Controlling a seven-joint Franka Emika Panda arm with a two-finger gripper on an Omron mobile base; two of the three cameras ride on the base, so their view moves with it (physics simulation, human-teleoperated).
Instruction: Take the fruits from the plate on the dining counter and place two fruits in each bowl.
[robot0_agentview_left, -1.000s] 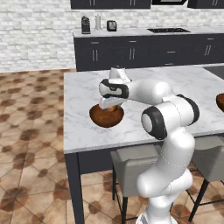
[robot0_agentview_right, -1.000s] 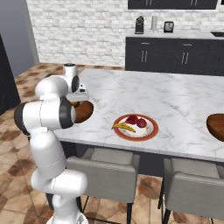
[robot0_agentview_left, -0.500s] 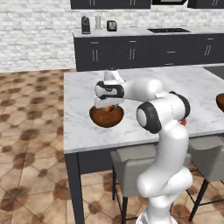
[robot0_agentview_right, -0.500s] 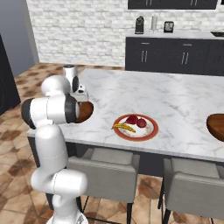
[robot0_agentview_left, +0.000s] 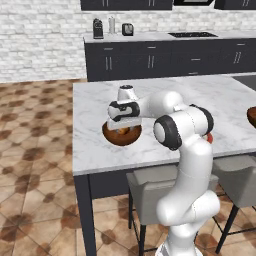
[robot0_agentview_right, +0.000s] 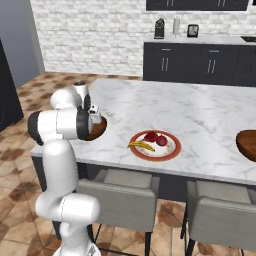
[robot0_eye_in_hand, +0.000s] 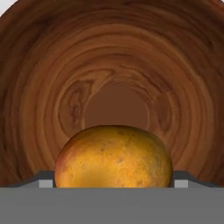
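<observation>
marble dining counter (robot0_agentview_right: 200, 112), 2 bowls (robot0_agentview_left: 121, 134), plate (robot0_agentview_right: 170, 151)

place: kitchen | signs: marble dining counter (robot0_agentview_right: 210, 115), dark cabinet run (robot0_agentview_left: 165, 60), probably cooktop (robot0_agentview_left: 192, 34)

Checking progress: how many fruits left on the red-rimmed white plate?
3: a yellow curved banana at the red-rimmed white plate's near-left edge, two red round fruits side by side behind it. Smaller pieces could be hidden.

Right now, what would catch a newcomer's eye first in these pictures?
The white arm bent low over the wooden bowl at the left end of the marble dining counter. In the hand view, an orange-yellow fruit sits between the gripper tips above the bowl's bottom. Further right, a red-rimmed plate holds a banana and red fruits.
</observation>
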